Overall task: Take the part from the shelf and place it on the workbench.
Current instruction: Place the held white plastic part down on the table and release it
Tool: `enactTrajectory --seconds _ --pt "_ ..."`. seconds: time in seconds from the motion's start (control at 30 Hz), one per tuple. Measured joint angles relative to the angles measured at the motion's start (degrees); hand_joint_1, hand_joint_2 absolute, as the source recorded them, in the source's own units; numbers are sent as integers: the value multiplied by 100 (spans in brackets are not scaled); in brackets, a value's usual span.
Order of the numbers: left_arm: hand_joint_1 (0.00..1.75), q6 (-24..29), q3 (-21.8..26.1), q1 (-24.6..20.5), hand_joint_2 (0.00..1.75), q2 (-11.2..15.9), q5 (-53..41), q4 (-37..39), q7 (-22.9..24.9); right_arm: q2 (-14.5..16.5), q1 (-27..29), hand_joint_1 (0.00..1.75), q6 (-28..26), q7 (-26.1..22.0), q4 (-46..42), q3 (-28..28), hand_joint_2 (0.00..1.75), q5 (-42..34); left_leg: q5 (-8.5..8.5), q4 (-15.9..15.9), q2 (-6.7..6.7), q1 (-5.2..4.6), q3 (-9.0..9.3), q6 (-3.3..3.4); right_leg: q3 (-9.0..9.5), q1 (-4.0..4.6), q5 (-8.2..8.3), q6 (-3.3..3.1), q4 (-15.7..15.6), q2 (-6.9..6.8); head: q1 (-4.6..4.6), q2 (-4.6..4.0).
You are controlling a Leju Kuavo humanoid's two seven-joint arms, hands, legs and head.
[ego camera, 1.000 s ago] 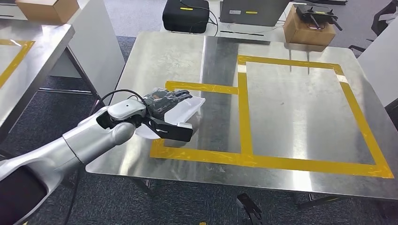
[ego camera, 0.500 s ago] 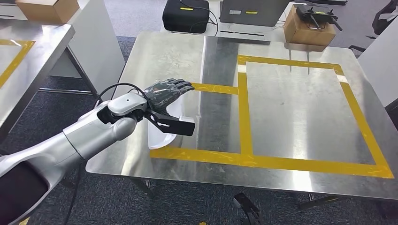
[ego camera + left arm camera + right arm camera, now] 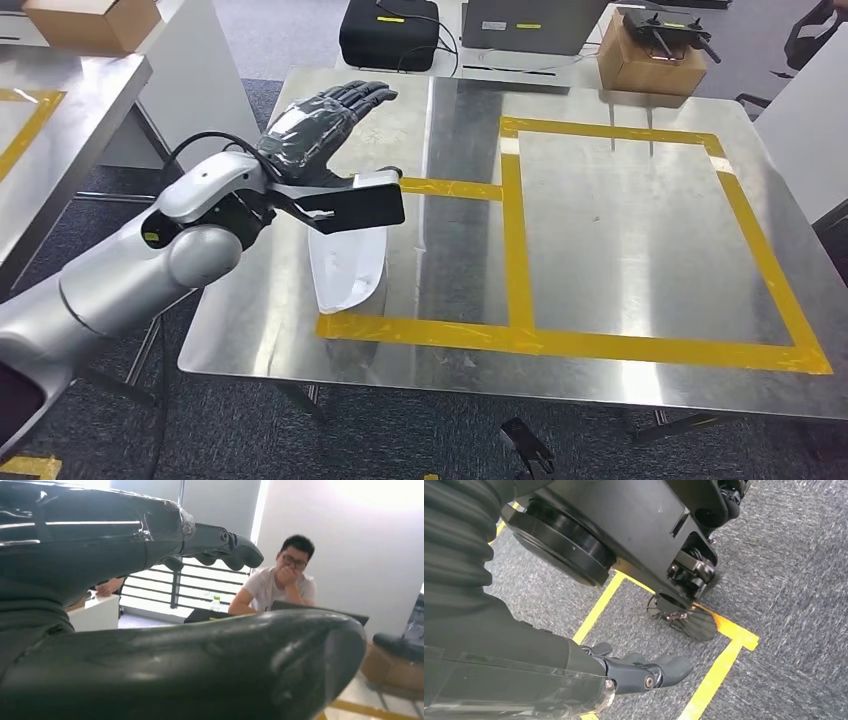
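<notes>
Steel workbench, white part half-hidden under raised, spread left hand

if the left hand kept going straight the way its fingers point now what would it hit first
Probably nothing nearby: the left hand is raised above the workbench, aimed toward the black case beyond its far edge. Depth is unclear.

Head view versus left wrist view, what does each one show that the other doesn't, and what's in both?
Head view alone: the white part lying on the steel workbench across the left edge of the smaller yellow tape box, and the silver left arm. Left wrist view alone: a person seated behind a dark screen, and a window railing. Both: the left hand, fingers apart and holding nothing.
</notes>
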Motion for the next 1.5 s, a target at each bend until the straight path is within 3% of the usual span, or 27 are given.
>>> enactTrajectory --seconds 0.13,0.27,0.33,0.47,0.6,0.7,0.8,1.0,1.17,1.33,1.5 --pt "0 16 395 23 0 650 227 -1055 549 1 73 0 -65 -120 27 14 175 -106 -10 -8 99 4 5 -3 1 -4 2 -2 4 52 1 0" --pt "0 91 1020 233 0 1682 651 -2133 1377 -1 249 0 -188 -286 50 22 175 -302 -26 -37 226 6 43 3 6 -6 6 -7 5 131 3 0" --pt "0 98 1465 565 0 2263 853 -2604 1581 -2 357 0 -248 -357 66 26 175 -400 -31 -65 276 1 75 -3 15 -12 6 -8 4 165 5 0" --pt "0 -507 3092 2266 0 3166 940 -3360 1658 -2 554 0 -374 -469 93 31 175 -628 -39 -157 363 -19 200 -17 76 -24 -2 -26 -21 226 3 0" --pt "0 -1151 5055 4019 0 3526 916 -3838 1666 -3 708 0 -447 -500 120 35 175 -749 -50 -181 386 -9 236 -34 93 -12 -8 -34 -48 265 -4 0" --pt "0 -1398 6444 5194 0 3524 883 -4040 1667 -2 756 0 -479 -503 142 36 175 -778 -53 -199 376 -6 257 -38 110 -9 -11 -39 -64 270 -4 0" --pt "0 -1378 7528 6177 0 3394 798 -4087 1559 -1 772 0 -493 -492 152 37 175 -797 -56 -203 351 -4 266 -44 122 -5 -19 -51 -68 267 -4 0" --pt "0 -1324 9061 7500 0 2844 684 -4059 1598 7 766 0 -517 -435 167 37 175 -809 -58 -207 266 0 269 -47 146 -1 -34 -59 -75 220 -2 0" --pt "0 -854 9637 8281 0 2180 615 -3854 1603 20 750 0 -601 -326 164 37 175 -835 -58 -209 194 -1 270 -47 162 4 -46 -72 -82 161 -2 0" --pt "0 -495 9785 8623 0 1541 615 -3420 1683 23 750 0 -703 -233 132 39 175 -895 -57 -209 124 -3 270 -46 177 6 -59 -85 -85 107 -2 0" --pt "0 -840 9838 8680 0 1028 454 -3030 1684 19 742 0 -780 -171 84 41 175 -984 -57 -209 68 -5 269 -46 190 5 -62 -88 -89 60 2 0"
